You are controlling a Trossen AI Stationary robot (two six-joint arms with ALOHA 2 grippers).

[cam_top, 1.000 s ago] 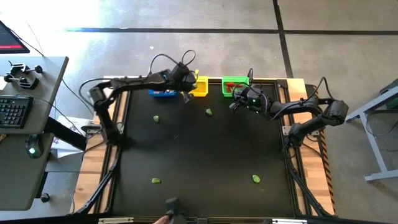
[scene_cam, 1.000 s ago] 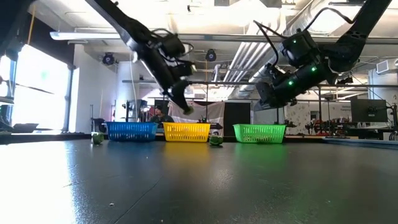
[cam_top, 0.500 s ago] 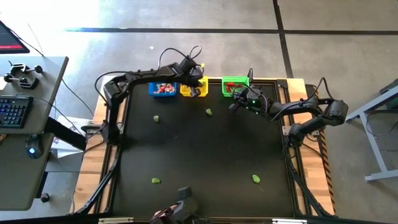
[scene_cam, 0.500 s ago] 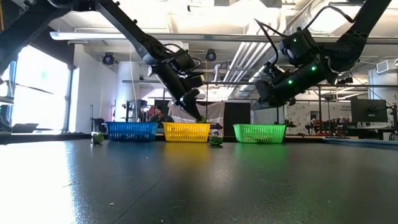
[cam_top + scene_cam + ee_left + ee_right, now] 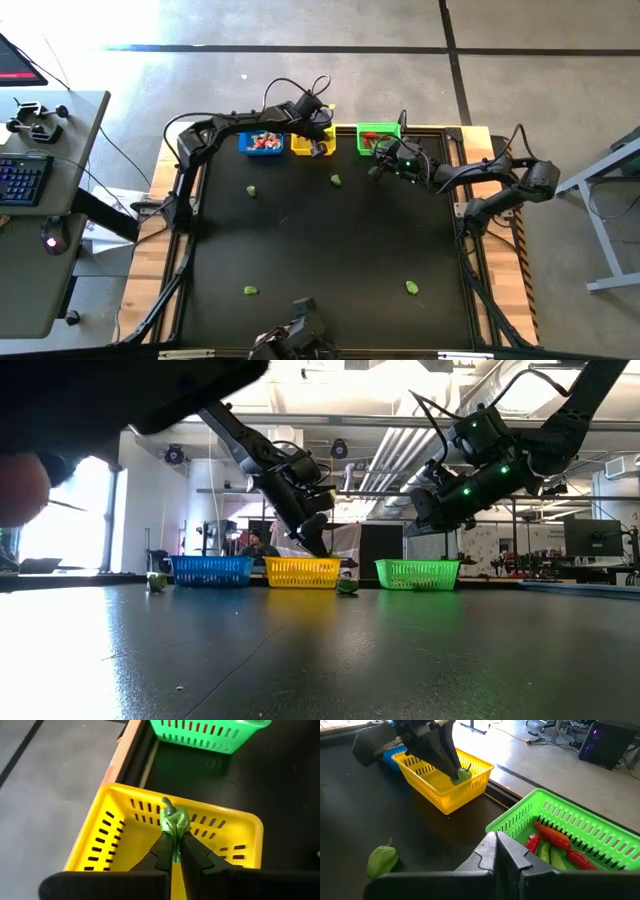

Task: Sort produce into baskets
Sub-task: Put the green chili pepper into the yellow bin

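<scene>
You have left gripper (image 5: 173, 856) clamped on small green toy pepper (image 5: 173, 821), poised over yellow plastic mesh basket (image 5: 114, 827). Right gripper (image 5: 496, 851) pinched empty near green mesh basket (image 5: 580, 827), already holding red and green pieces. Four green pieces left on black table (image 5: 330, 250).

Yellow basket (image 5: 107, 837) glossy slotted plastic; table (image 5: 330, 250) matt black.

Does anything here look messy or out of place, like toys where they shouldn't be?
Nothing looks spilled or broken. Four small green pieces lie loose on the black table, such as one near the yellow basket, unsorted. The left gripper holds a green vegetable over that basket.
</scene>
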